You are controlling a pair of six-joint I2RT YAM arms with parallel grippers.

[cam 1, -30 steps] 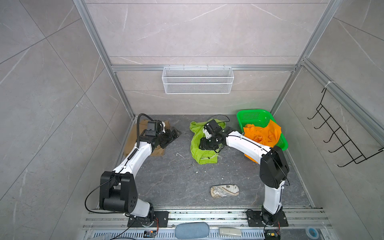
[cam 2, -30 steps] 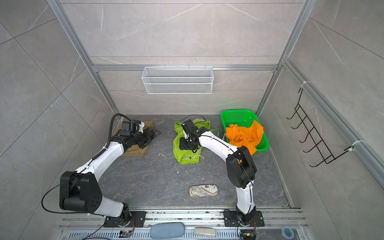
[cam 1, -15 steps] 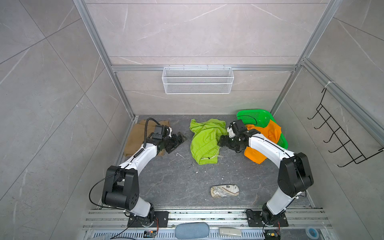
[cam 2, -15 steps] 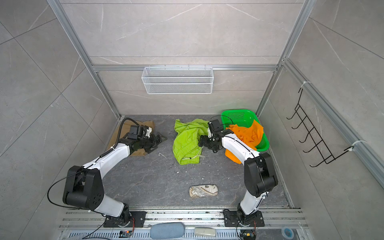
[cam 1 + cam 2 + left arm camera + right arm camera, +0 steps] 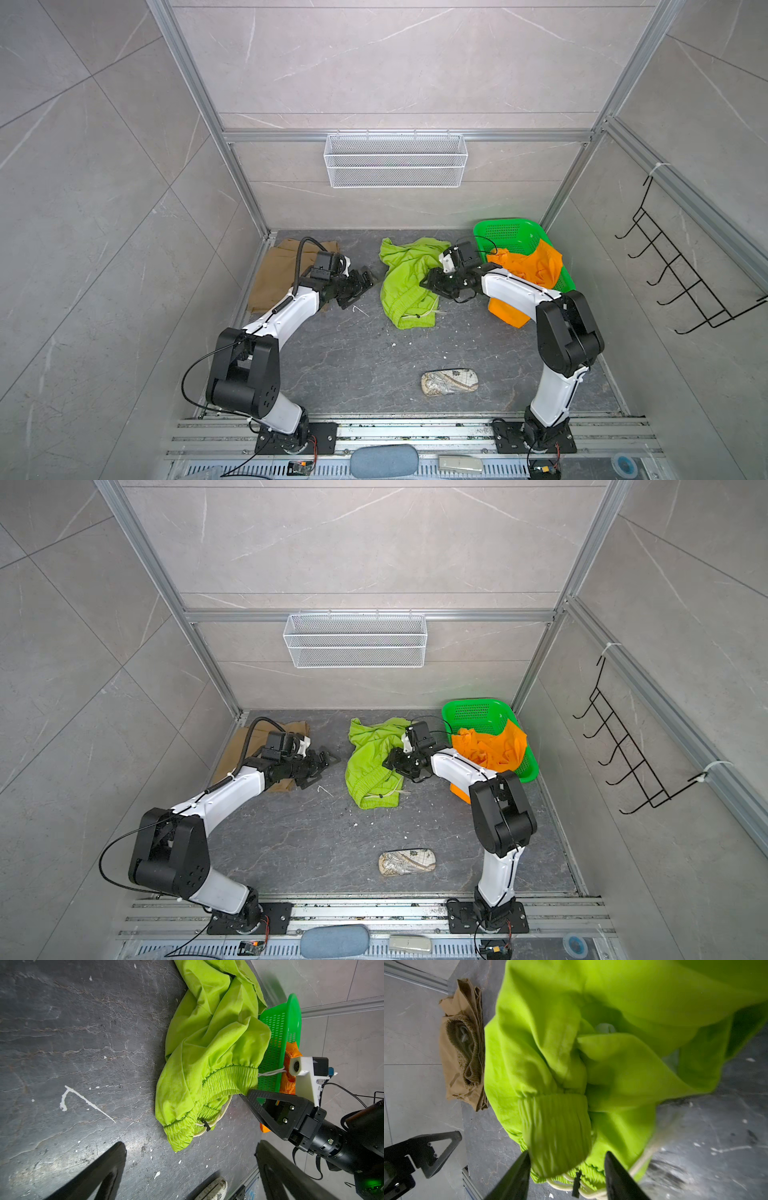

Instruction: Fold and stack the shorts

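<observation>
Closest to me, the patterned pouch (image 5: 449, 382) lies on the table (image 5: 353, 365); it is no part of the job. Beyond it the lime shorts (image 5: 405, 286) sit crumpled mid-table, waistband and drawstring on the near side, not folded. My right tool (image 5: 567, 1153) has its jaws either side of a bunched stretch of that waistband. I cannot tell whether they grip it or only straddle it. My left tool (image 5: 365, 286) hangs released, jaws wide, just beside the lime cloth and holding nothing. Farther back on the left, the tan shorts (image 5: 274, 274) lie flat and look folded, so I count one of three done. At the far right the orange shorts (image 5: 523, 266) spill over the rim of the green basket (image 5: 507, 232), unfolded. Nothing is stacked: by my reckoning two folds and all the stacking are left.
</observation>
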